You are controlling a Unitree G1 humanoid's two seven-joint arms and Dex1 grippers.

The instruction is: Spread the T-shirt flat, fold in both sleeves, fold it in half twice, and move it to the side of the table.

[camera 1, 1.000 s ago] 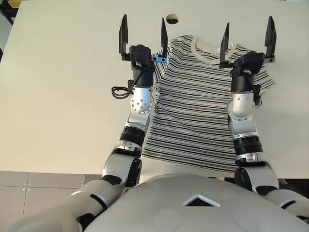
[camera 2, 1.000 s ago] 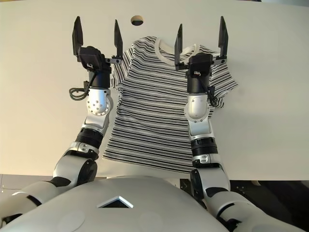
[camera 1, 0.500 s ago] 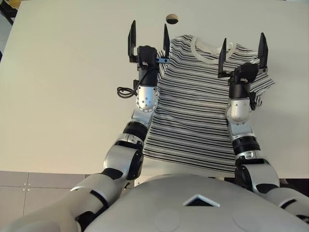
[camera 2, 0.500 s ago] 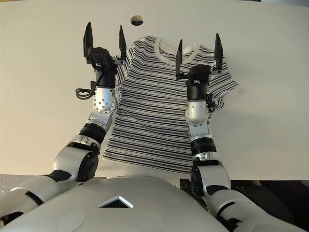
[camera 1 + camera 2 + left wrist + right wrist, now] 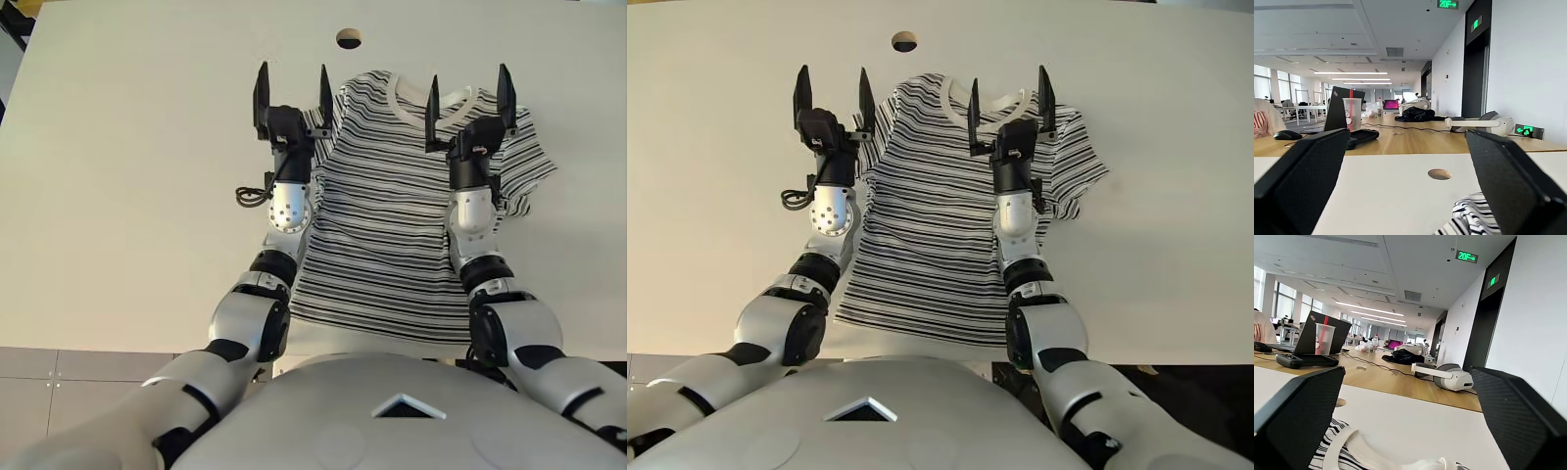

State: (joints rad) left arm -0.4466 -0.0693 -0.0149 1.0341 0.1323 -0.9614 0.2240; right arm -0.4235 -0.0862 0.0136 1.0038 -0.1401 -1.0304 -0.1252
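A black-and-white striped T-shirt (image 5: 392,225) with a white collar lies face up on the cream table (image 5: 127,196), collar toward the far edge; its right sleeve (image 5: 524,166) spreads out and its left sleeve is tucked near my left arm. My left gripper (image 5: 292,93) is open, held up above the shirt's left shoulder edge, empty. My right gripper (image 5: 465,103) is open above the shirt's right shoulder, also empty. Both wrist views look across the table, the shirt's stripes (image 5: 1469,220) and collar (image 5: 1352,450) at the bottom.
A round cable hole (image 5: 348,38) sits in the table beyond the shirt's left shoulder. A black cable loop (image 5: 250,194) hangs by my left wrist. Bare table extends widely left and some to the right of the shirt. The hem (image 5: 372,328) reaches the near edge.
Both arms have drawn back toward me and slightly inward, fingers staying open. The shirt has not moved.
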